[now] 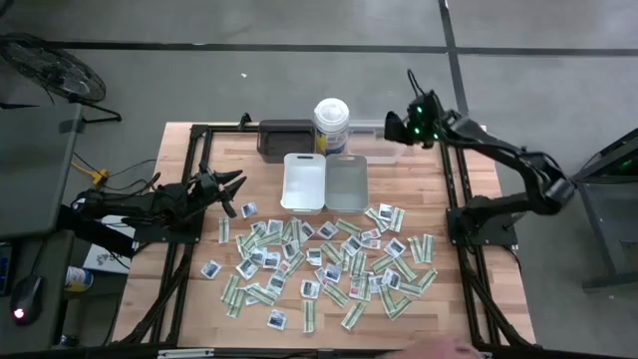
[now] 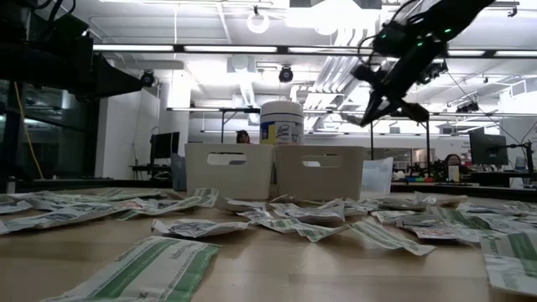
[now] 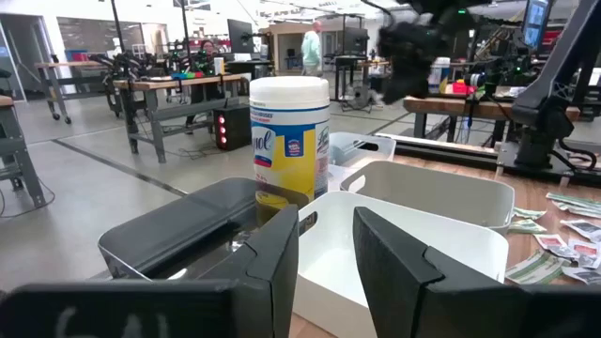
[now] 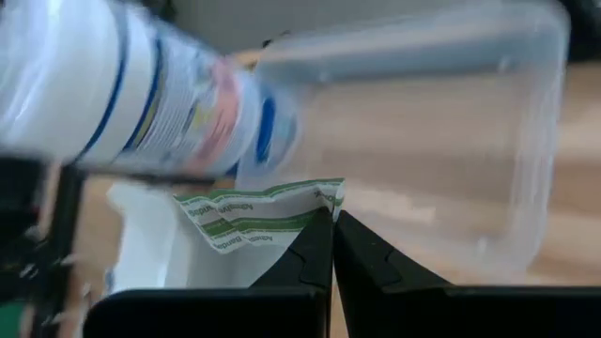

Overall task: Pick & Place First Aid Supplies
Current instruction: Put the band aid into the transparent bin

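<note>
Above the clear tray (image 4: pixel 451 141): right gripper (image 4: pixel 331 218) pinches a green-and-white strip (image 4: pixel 258 218).
Left gripper (image 3: pixel 327 246): by the table's left edge, fingers parted, empty.
Packets (image 1: pixel 329 264): scattered mid-table.

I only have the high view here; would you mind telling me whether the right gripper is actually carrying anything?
Observer: Yes. In the right wrist view the right gripper is shut on a green-and-white strip packet.
Operator: Thank you. Where is it heading?
Observer: That view shows it hanging above the clear tray, with the wipes canister beside it.
Operator: And is the left gripper holding something?
Observer: No. The left wrist view shows the left gripper with a gap between its fingers and nothing in it, facing the white tray.
</note>
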Tool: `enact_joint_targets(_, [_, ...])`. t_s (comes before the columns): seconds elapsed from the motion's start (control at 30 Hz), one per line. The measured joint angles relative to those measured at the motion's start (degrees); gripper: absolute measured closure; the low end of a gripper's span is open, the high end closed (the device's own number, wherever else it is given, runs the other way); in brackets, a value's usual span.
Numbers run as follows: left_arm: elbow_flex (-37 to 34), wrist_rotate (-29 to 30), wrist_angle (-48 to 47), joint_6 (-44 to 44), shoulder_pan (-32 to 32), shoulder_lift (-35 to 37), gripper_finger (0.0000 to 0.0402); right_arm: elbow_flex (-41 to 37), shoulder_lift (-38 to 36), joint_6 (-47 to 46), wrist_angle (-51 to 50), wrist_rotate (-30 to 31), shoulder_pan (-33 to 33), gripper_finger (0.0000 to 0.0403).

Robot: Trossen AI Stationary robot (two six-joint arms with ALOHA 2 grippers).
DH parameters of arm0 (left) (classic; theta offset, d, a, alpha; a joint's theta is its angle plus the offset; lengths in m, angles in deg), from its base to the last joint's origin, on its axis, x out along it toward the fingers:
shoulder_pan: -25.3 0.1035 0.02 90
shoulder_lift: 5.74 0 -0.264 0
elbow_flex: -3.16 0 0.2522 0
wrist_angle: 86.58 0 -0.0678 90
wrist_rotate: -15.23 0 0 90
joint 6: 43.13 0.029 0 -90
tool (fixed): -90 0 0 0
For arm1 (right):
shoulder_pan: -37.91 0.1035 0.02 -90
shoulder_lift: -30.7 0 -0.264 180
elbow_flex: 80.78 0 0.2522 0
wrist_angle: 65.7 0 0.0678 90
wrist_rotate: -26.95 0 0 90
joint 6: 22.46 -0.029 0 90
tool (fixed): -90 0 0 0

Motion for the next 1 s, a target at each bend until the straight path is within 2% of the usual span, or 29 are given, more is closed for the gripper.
enact_joint_targets(0.3, [0.0, 0.0, 0.0, 0.0, 0.0, 0.02, 0.03, 17.54, 18.9, 4.29, -10.6, 0.38, -2.32, 0.0403])
enact_joint_targets(0.47, [-0.02, 0.02, 0.0, 0.01, 0.01, 0.01, 0.03, 23.67, 25.49, 5.4, -17.4, 0.16, -2.32, 0.0403])
enact_joint_targets(0.63, [0.0, 0.0, 0.0, 0.0, 0.0, 0.02, 0.03, 25.08, 28.6, 5.32, -18.08, -4.06, -2.3, 0.0403])
enact_joint_targets(0.73, [-0.02, 0.01, 0.0, 0.01, 0.0, 0.01, 0.03, 25.06, 29.26, 5.18, -19.19, -4.13, -2.25, 0.0396])
enact_joint_targets(1.0, [-0.01, 0.0, 0.0, 0.01, 0.01, 0.0, 0.03, 24.38, 29.26, 4.78, -22.44, -1.8, -2.27, 0.0341])
